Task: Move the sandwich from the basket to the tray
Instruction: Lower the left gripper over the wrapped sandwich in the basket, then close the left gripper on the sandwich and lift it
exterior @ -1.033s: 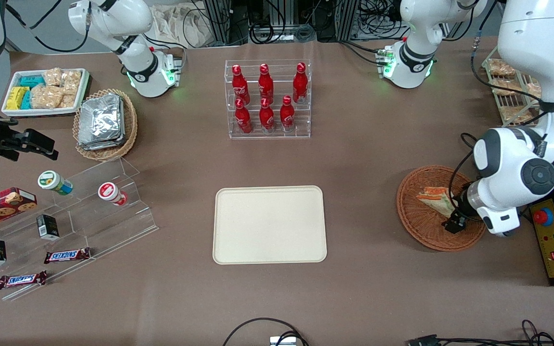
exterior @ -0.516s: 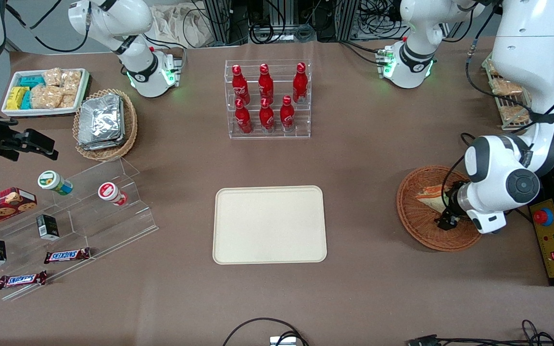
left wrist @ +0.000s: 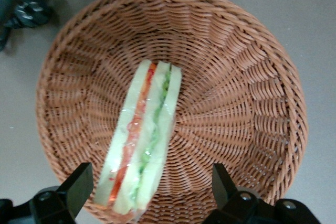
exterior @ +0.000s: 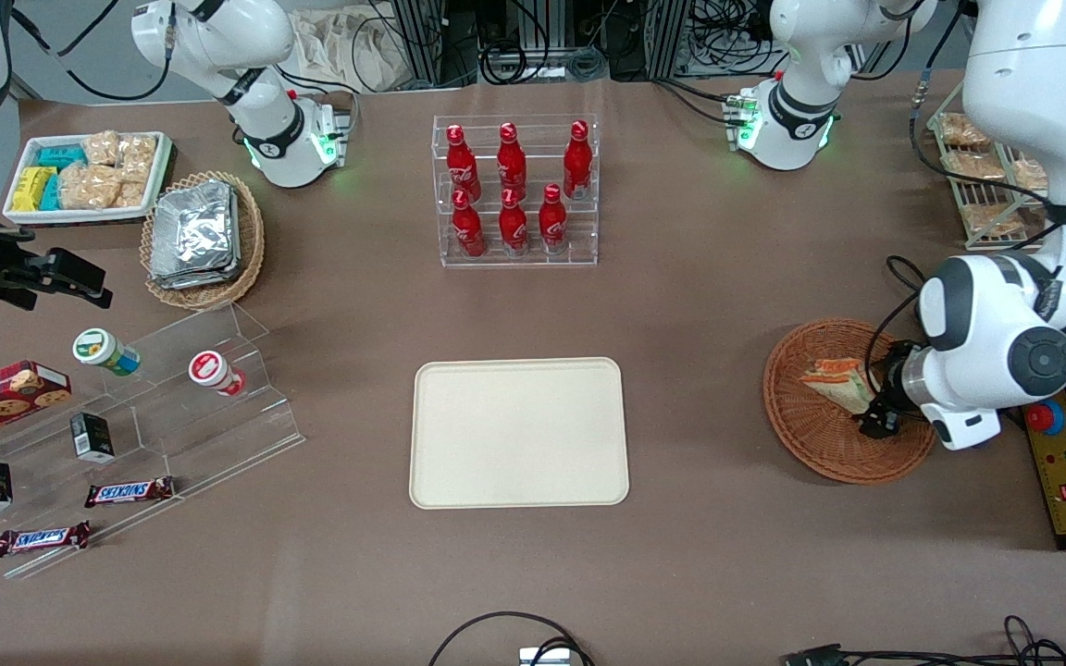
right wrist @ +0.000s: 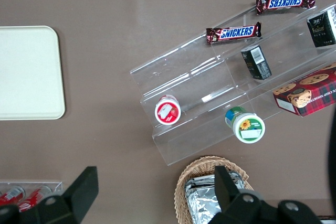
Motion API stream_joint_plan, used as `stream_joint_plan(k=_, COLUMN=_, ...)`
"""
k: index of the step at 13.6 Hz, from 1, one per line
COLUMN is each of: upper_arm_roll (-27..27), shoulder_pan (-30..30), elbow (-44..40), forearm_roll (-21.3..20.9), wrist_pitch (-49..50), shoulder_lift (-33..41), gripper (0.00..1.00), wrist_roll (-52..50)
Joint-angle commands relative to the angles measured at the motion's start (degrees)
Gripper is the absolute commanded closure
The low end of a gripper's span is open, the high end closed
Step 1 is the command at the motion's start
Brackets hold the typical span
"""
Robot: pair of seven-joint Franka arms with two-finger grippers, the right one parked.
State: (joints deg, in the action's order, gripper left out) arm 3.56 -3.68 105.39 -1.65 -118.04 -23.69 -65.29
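Observation:
The sandwich [exterior: 833,382] [left wrist: 143,141], a white-bread wedge with orange and green layers in clear wrap, lies in the reddish-brown wicker basket [exterior: 801,444] [left wrist: 247,103] toward the working arm's end of the table. My gripper [exterior: 875,422] [left wrist: 149,187] hangs open low over the basket. Its fingers [left wrist: 79,184] hover above the sandwich without touching it, and the sandwich sits much closer to one finger than to the other. The cream tray [exterior: 519,433] lies flat mid-table with nothing on it.
A clear rack of red bottles [exterior: 514,190] stands farther from the front camera than the tray. A yellow control box [exterior: 1059,462] lies beside the basket and a wire rack of bread [exterior: 982,176] above it. Acrylic steps with snacks [exterior: 126,435] and a tan basket of foil packets [exterior: 200,236] lie toward the parked arm's end.
The wrist swung a little toward the tray, then back toward the control box, staying low over the basket. The sandwich has hardly moved.

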Motion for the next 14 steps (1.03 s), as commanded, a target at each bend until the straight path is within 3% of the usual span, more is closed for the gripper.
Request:
stream_joint_plan(k=1, upper_arm_roll=0.13, shoulder_pan=0.34, elbow=0.16, forearm_roll=-2.74, wrist_pitch=2.46, shoulder_lift=-0.39, gripper=0.0, wrist_roll=0.69)
stream_joint_plan(k=12, upper_arm_roll=0.39, shoulder_pan=1.92, elbow=0.78, forearm_roll=-3.01, wrist_pitch=-0.78, shoulder_lift=-6.64, gripper=0.0, wrist_roll=-0.01)
stream_joint_plan(k=13, upper_arm_roll=0.39, shoulder_pan=1.92, elbow=0.78, forearm_roll=-3.18, wrist_pitch=-1.05, shoulder_lift=-6.64, gripper=0.25, wrist_roll=0.69)
stream_joint_plan(k=14, upper_arm_roll=0.39, shoulder_pan=2.01, elbow=0.87, forearm_roll=-4.23, wrist_pitch=-0.96, shoulder_lift=-6.46, gripper=0.63, wrist_roll=0.78)
